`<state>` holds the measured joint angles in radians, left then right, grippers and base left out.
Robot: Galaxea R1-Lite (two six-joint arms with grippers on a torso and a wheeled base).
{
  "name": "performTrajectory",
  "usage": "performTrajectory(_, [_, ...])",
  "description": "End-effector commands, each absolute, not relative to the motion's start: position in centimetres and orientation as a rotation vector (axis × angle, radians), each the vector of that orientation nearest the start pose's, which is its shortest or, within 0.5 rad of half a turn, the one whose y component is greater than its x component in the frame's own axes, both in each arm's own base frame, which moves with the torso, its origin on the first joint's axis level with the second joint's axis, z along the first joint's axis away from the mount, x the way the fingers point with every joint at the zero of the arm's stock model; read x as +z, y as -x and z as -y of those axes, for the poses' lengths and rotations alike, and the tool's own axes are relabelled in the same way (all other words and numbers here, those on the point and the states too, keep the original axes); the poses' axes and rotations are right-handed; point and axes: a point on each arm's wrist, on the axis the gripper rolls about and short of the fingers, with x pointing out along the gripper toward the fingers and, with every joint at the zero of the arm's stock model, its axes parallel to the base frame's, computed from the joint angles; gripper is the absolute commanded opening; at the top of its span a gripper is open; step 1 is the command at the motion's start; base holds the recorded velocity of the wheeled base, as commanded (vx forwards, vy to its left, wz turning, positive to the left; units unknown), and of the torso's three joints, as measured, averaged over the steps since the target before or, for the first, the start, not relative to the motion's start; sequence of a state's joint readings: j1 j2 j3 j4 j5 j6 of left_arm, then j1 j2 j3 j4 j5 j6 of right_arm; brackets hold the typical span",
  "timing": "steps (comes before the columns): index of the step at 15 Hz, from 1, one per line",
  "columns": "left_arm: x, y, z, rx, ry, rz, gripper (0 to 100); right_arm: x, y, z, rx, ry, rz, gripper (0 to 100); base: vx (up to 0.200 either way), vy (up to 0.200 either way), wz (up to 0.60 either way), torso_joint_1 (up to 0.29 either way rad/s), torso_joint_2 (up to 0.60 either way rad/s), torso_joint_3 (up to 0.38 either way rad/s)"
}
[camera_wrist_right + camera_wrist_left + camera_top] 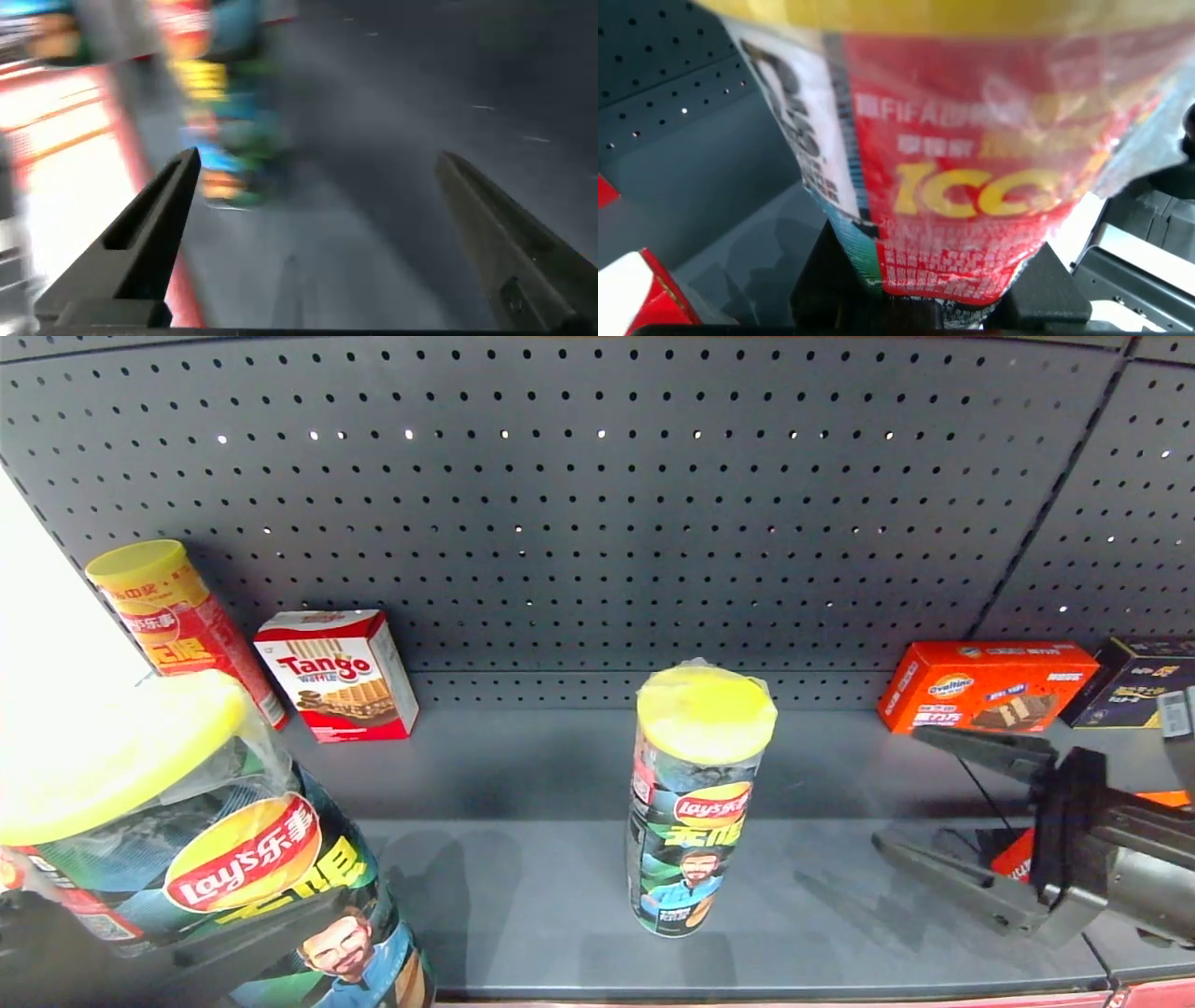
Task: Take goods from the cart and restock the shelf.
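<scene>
Three yellow-lidded cylinders: two shelf cans and held can.

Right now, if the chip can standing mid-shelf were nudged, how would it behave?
The chip can is tall, narrow and freestanding, so a high push would probably tip it. Its round body would then likely roll. Its glossy wrapped surface may be slippery.

Your head camera looks forward and down on the shelf from close in front. Your left wrist camera sits hard against the held can; the right wrist camera looks low along the shelf toward the standing can. The head view shares both cans.
</scene>
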<state>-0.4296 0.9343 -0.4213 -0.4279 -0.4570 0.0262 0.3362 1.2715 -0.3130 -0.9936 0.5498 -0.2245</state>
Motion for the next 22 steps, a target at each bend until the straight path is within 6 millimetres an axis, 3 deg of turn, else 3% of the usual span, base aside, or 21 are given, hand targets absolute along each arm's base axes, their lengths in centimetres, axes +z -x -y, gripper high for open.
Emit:
performTrajectory(1, [21.7,-9.6,5.5,-0.887,-0.023,-0.058,0,20.1,-14.5,-5.5,0.811,0.225,0.200,100,0.000,0.000,0.00,0.000,0.00,0.000])
performTrajectory(2, [21.8,-9.6,5.5,-0.889,-0.023,-0.055,0,20.0,-10.9,-1.8,0.529,0.240,0.252,100,0.000,0.000,0.00,0.000,0.00,0.000])
performTrajectory(6, [21.6,-9.5,5.5,-0.898,-0.025,-0.057,0,17.5,-5.8,-0.8,0.288,0.192,0.167,100,0.000,0.000,0.00,0.000,0.00,0.000])
performTrajectory(9, [21.9,-9.4,5.6,-0.906,-0.025,-0.046,0,15.8,-2.0,-0.5,0.207,0.159,0.125,100,0.000,0.000,0.00,0.000,0.00,0.000])
performTrajectory(12, [22.0,-9.2,5.5,-0.913,-0.026,-0.034,0,12.0,2.3,-0.2,0.114,0.076,0.110,100,0.000,0.000,0.00,0.000,0.00,0.000])
performTrajectory(14, [21.8,-9.0,5.5,-0.919,-0.027,-0.036,0,10.0,3.1,-0.1,0.008,0.049,0.062,100,0.000,0.000,0.00,0.000,0.00,0.000])
performTrajectory(16, [21.7,-8.8,5.4,-0.921,-0.025,-0.035,0,8.3,2.6,0.2,-0.113,0.044,-0.003,100,0.000,0.000,0.00,0.000,0.00,0.000])
performTrajectory(22, [22.1,-8.7,5.4,-0.925,-0.027,-0.014,0,8.2,2.5,0.1,-0.061,0.009,0.007,100,0.000,0.000,0.00,0.000,0.00,0.000])
